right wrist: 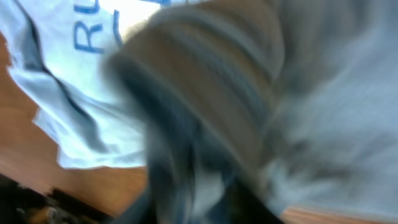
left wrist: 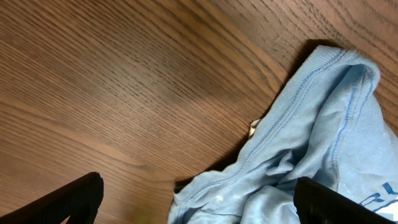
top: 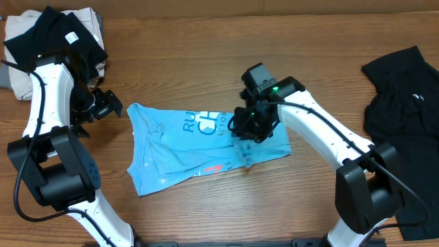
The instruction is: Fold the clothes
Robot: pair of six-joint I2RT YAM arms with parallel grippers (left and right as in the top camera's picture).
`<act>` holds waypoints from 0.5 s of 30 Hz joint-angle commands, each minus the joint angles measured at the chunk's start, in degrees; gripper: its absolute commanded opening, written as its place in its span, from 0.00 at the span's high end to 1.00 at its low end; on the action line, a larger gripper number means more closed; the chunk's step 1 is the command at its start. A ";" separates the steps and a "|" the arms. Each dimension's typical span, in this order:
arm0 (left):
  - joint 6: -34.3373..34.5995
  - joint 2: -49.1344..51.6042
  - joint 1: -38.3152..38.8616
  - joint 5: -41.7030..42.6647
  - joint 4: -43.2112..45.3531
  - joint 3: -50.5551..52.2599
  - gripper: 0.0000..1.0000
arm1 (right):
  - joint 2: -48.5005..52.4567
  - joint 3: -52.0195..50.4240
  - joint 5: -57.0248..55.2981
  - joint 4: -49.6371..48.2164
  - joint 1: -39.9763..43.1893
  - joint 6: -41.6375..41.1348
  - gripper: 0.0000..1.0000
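So, the wooden table [top: 206,41] takes up the whole overhead view, and the light blue T-shirt [top: 178,151] lies rumpled near the middle of it, between the two arms. It's spread flat-ish but with plenty of wrinkles. One black garment [top: 401,103] sits at the right edge of the table, well apart from the shirt. Another black garment [top: 55,34] is piled on a beige cloth [top: 92,19] in the far left corner.

The left gripper [top: 103,106] hangs just beside the shirt's left edge with its jaws spread wide and nothing between them; the left wrist view shows a stitched hem of the shirt lying on the wood near the right finger. The right gripper [top: 252,130] is raised over the right part of the shirt. Honestly can't tell whether it's pinching fabric, since the right wrist view is a blurry mess.

As for writing, the lettering [top: 199,123] starts with "RU", and the bigger characters beside it aren't readable. A small red mark [top: 211,167] sits closer to the near edge.
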State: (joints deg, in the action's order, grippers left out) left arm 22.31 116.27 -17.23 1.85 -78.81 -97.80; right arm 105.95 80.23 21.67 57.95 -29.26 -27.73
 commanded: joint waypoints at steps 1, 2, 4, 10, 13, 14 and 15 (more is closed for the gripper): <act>-0.50 0.31 0.44 -0.37 -0.31 0.37 0.00 | -0.39 -0.15 0.74 -0.94 -1.01 -1.03 0.27; -0.50 0.31 0.44 -0.37 -0.31 0.37 0.00 | -0.39 -0.13 0.85 -1.14 -1.01 -1.05 0.26; -0.50 0.31 0.44 -0.37 -0.28 0.37 0.00 | -0.39 -0.02 0.94 -1.07 -1.01 -0.98 0.25; -0.57 0.31 0.44 -0.37 -0.50 0.37 0.00 | -0.42 4.94 -3.15 6.97 4.15 1.16 0.25; -0.96 0.31 0.44 -0.37 -0.48 0.37 0.00 | -0.42 6.56 -4.46 10.80 7.72 3.45 0.25; -0.96 0.31 0.44 -0.37 -0.48 0.37 0.00 | -0.39 6.51 -4.46 11.87 9.03 4.24 0.27; -0.94 0.31 0.44 -0.35 -0.46 0.37 0.00 | -0.39 6.38 -4.44 12.57 9.88 4.79 0.30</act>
State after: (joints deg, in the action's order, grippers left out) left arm 22.26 116.27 -17.23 1.85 -79.11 -97.78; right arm 105.97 85.06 19.18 69.17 -22.06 -25.76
